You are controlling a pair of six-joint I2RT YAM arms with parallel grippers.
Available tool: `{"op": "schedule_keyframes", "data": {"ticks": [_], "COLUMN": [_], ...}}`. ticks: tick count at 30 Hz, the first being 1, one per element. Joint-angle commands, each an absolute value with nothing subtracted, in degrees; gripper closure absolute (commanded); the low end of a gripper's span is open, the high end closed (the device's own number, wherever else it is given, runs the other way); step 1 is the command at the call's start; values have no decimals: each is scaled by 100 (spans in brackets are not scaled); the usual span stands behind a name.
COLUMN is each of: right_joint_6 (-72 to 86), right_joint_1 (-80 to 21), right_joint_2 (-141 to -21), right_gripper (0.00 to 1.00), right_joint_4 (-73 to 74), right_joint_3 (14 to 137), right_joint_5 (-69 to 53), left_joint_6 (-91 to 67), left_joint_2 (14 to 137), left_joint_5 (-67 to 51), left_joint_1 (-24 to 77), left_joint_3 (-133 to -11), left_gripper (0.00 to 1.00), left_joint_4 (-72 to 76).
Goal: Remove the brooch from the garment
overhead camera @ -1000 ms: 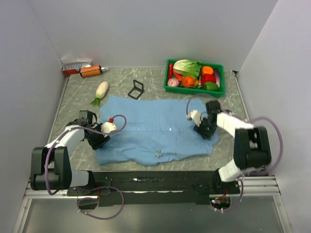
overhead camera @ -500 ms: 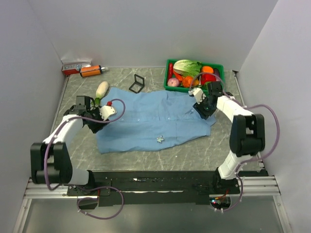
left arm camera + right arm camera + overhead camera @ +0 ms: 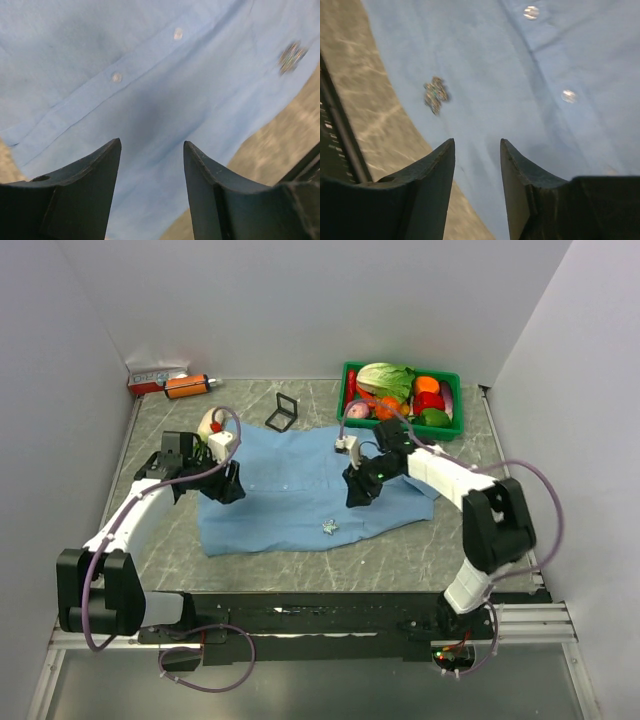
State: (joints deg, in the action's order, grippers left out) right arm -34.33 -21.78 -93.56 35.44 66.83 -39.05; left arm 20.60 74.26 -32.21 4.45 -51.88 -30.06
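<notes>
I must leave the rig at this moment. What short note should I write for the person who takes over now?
Left pincer: open, empty, over the left part of the shirt.
Right pincer: open, empty, over the middle of the shirt.
Brooch: on the shirt near its front edge, untouched; the right pincer is nearer to it.
Shirt: spread flat on the table.
Done: nothing removed yet.
Left: grasp the brooch and take it off the shirt.

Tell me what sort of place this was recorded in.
Probably a lab test cell: a marble-patterned table enclosed by plain white walls, with staged props such as a green crate of vegetables and a blue shirt.
</notes>
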Motion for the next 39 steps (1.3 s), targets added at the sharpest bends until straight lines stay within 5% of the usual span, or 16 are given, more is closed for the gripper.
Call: {"op": "schedule_keyframes", "data": {"ticks": [1,15,30,36,39], "right_joint_6": [-2585,-2769,-2962,-2936,-2665], "right_joint_1": [-2451,-2777,-2962,-3050,-2849], "right_joint_2": [-9939,-11302,-11311,-11496,-11522], "right_gripper": [52,54,64,99,100], "right_joint_4": [3420,4288,4527,4832,5359], "right_joint_3": [7014,7919,7892,8217,8630], "right_joint_5": [-4728,-4914,-4553,-4465,-4727], "left_joint_6": [63,211,237,553,939], "left_joint_2": [7366,6891,6847,6829,6689], "left_joint_5": [-3683,-3366,-3419,-3604,-3551], "left_joint_1": [439,360,299,308,465], "left_joint_3": [-5142,-4852,-4746,-4720,-4711], "left_gripper": [41,41,41,42,42], "left_joint_4": [-2040,-2267,-2083,-2074,-2039]}}
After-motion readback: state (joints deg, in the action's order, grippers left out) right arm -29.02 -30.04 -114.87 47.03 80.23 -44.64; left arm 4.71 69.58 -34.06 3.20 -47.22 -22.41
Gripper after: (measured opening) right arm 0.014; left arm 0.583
